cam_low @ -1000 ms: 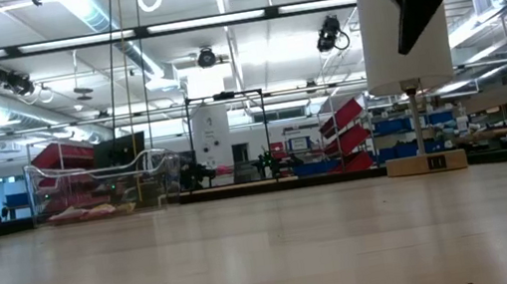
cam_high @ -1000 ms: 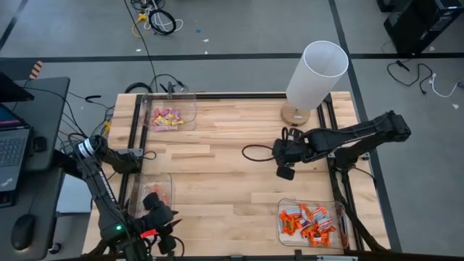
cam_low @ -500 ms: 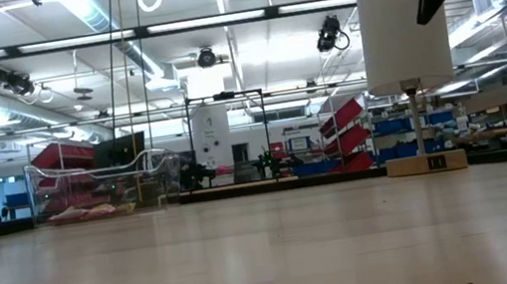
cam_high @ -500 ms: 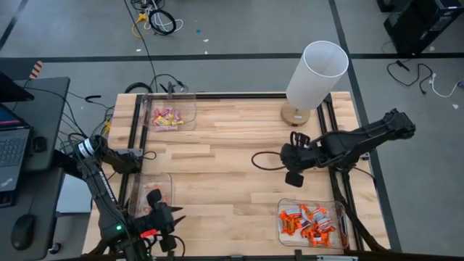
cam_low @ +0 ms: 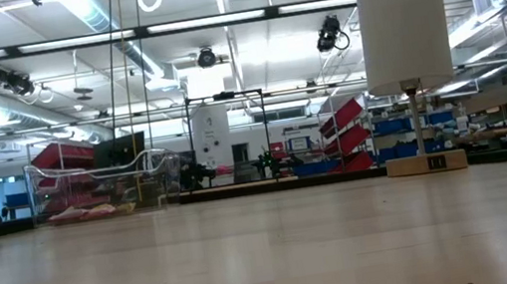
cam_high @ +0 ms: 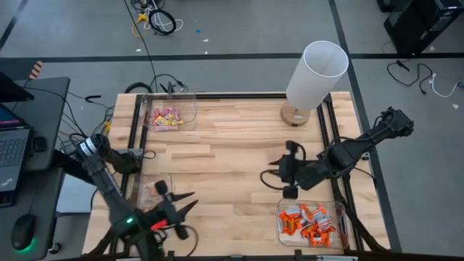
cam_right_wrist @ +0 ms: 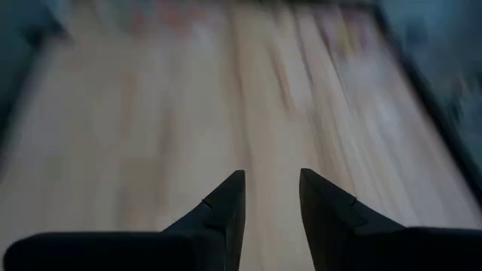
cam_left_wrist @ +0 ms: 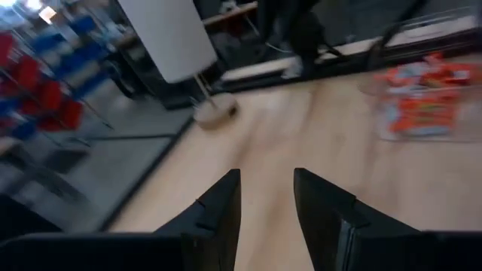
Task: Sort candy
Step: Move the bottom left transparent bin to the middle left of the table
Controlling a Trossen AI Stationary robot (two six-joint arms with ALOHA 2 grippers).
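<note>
Overhead, bare wooden table (cam_high: 232, 159) separates three bins: orange candy (cam_high: 310, 220) near the lamp (cam_high: 313, 81) side's front corner, pink candy (cam_high: 164, 117) opposite the lamp; sorting looks finished. Both wrist views show the left gripper (cam_left_wrist: 265, 197) and right gripper (cam_right_wrist: 271, 197) parted, gripping nothing, and both arms are still moving.

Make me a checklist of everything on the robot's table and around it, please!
Surface: bare wooden table, black rails along its sides.
Job's things: pink and yellow candy in a clear bin at the far left; orange candy in a clear bin at the near right; a third bin near left, contents unclear.
Clutter: white lamp at the far right.
Grippers: left gripper near left, open, empty; right gripper above the orange bin's far edge, open, empty.
Cables: loose cables on the floor.
Surroundings: laptop at left; shelving behind.
</note>
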